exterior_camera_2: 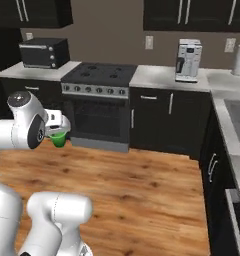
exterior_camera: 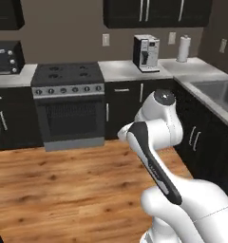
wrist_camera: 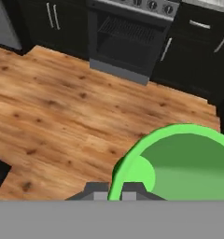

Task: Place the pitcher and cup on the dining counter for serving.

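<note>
Gripping cup (wrist_camera: 179, 163) rim, tool (wrist_camera: 115, 190) mostly hidden, cup cropped

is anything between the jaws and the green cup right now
No. The cup is already in the gripper: the hand view shows its green rim right at the jaws, and the right base view shows it carried above the wooden floor.

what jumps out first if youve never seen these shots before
The bright green cup stands out most: it sits large at the lower right of the hand view, and in the right base view it is gripped at the gripper, above the wooden floor. Behind it, the black stove with its oven door stands in the dark cabinets, a silver coffee machine on the counter to its right.
</note>
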